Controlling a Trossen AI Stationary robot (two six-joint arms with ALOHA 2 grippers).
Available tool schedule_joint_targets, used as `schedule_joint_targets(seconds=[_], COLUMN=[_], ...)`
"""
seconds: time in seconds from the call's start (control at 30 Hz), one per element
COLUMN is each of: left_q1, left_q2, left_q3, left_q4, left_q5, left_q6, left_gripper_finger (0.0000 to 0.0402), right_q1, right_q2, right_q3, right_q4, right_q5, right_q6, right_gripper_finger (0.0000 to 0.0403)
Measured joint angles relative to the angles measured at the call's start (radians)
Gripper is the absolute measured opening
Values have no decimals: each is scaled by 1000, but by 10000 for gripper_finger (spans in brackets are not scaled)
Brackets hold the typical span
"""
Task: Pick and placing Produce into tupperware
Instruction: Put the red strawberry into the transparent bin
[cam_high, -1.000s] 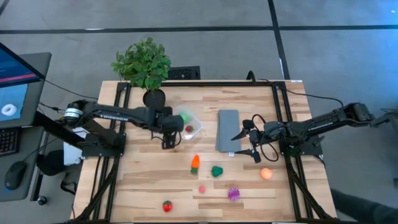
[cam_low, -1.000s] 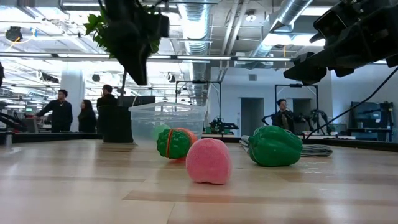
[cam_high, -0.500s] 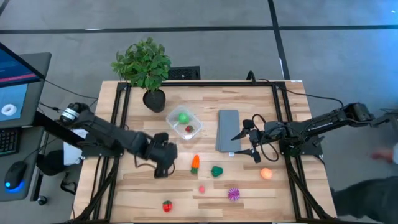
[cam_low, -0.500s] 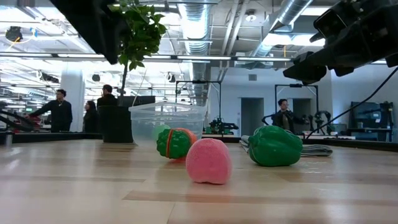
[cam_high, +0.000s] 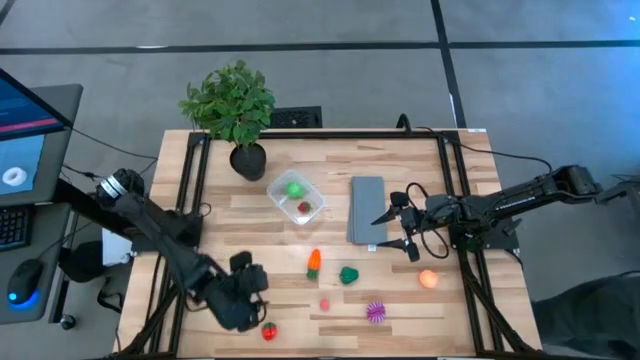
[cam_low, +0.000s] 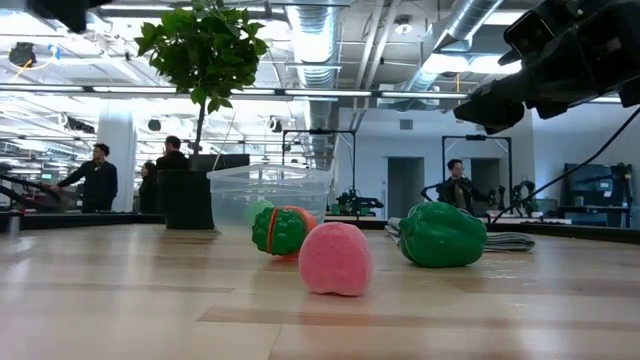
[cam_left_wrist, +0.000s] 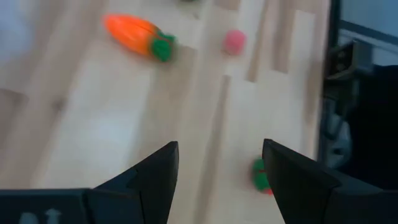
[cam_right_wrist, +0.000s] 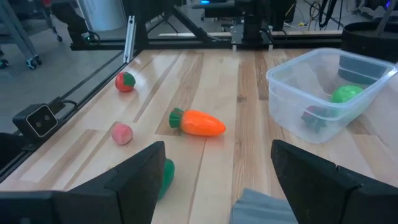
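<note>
Strawberry (cam_high: 268, 331) near worktop (cam_high: 260, 250) front edge, just beside left claw (cam_high: 243, 300): spread, empty. Best centred above, lowered straight, squeezed gently. Tupperware (cam_high: 296, 196) well apart. Right claw (cam_high: 395, 229) spread, parked over grey slab (cam_high: 366, 205).

On the bench (cam_high: 250, 230), the tupperware (cam_high: 296, 197) lies between the potted plant (cam_high: 231, 107) and the slab (cam_high: 366, 209), holding two produce pieces.

bare wood beside carrot (cam_high: 314, 262), plant (cam_high: 230, 101) probably clear
</note>
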Motion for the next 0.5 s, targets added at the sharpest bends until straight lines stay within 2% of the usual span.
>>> schedule_joint_targets(seconds=[0.13, 0.27, 0.5], left_q1=[-46, -53, -65], left_q2=[82, 168, 218], left_q3=[0, -1, 0], left_q4=[70, 112, 150], left_q5=[11, 65, 102], left_q6=[-62, -86, -127], left_gripper_finger=[222, 222, 223], right_q1=[0, 0, 0], right_q2=[0, 0, 0], right_q3=[0, 0, 0], right_q4=[15, 26, 35], right_q5=[0, -1, -1], right_q6=[0, 0, 0], right_gripper_finger=[317, 317, 317])
